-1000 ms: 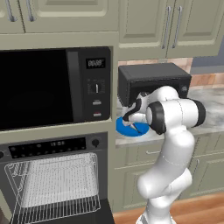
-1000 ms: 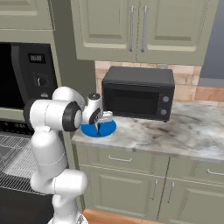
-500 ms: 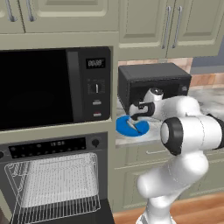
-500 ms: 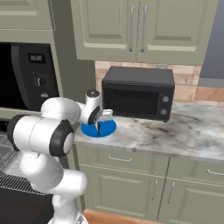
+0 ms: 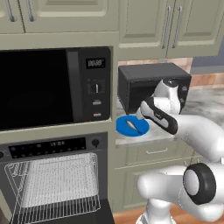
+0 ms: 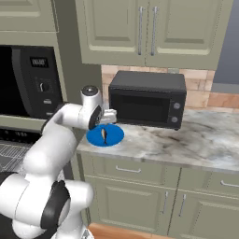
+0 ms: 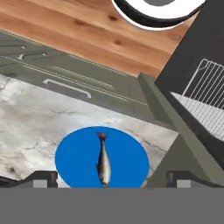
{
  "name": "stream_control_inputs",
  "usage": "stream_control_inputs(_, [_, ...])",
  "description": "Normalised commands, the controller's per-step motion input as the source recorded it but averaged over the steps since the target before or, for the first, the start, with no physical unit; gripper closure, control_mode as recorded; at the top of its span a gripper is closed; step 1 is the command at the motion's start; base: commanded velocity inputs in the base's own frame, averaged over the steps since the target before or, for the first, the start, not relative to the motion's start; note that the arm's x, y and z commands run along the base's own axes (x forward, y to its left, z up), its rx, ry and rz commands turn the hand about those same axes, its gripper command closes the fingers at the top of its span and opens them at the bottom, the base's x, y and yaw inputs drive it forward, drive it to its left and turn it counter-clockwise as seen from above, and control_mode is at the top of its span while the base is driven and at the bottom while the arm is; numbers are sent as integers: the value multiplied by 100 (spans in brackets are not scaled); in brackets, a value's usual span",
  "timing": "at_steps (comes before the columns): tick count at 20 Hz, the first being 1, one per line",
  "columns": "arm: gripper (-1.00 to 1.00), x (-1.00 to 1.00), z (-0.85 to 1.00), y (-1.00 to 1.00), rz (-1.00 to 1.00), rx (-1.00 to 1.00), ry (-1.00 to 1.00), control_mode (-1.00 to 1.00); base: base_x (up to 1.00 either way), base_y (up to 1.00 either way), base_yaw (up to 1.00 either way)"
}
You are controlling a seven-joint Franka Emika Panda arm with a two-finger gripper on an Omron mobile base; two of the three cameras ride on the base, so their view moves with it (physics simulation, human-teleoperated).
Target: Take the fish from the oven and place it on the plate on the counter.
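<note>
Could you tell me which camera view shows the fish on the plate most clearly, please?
The hand view: the fish lies full length in the middle of the blue plate. Both base views show it as a small dark sliver on the plate.

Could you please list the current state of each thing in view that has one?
fish: lying flat on the plate, released
plate: on the counter, holding the fish
oven: door dropped open, rack bare
pincer: open, above the plate
counter: bearing plate and small microwave
</note>
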Motion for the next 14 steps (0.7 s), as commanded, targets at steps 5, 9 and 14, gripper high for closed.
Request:
stream_control_inputs(5, [-100,-84,56,8,-1,-1,13,-100,0,0,0])
stream_control_inputs(9, [-100,-83,42,41,-6,-8,1,-100,0,0,0])
stream_control_inputs(14, [-100,-67,53,5,-2,0,-8,-100,0,0,0])
